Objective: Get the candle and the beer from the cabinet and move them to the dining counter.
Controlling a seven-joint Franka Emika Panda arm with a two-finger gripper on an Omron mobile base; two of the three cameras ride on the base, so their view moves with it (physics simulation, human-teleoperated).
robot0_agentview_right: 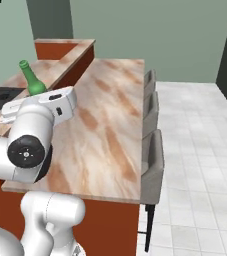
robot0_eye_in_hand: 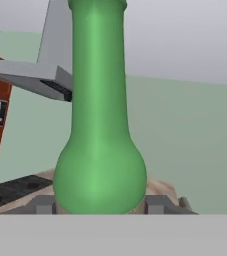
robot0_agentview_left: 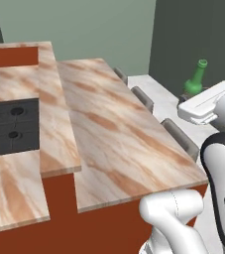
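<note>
Hand view: gripper (robot0_eye_in_hand: 99, 205) grasping the beer (robot0_eye_in_hand: 99, 125).
Its fingers are clasping the bottle's body, carrying it tilted above the dining counter (robot0_agentview_right: 105, 125).

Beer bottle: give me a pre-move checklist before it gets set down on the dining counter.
1. Grip: the beer sits between the two fingertips of the gripper in the hand view, jaws closed on its body. Ok.
2. Bottle attitude: its neck tilts in both base views. Not ok for a flat set-down yet.
3. Landing area: the dining counter shows bare stone ahead of the arm. Ok.
4. Bottle over the slab: the two base views do not settle it. Cannot tell.
5. Stools stand along the counter's right edge. Ok.
6. Candle location: cannot tell.
</note>
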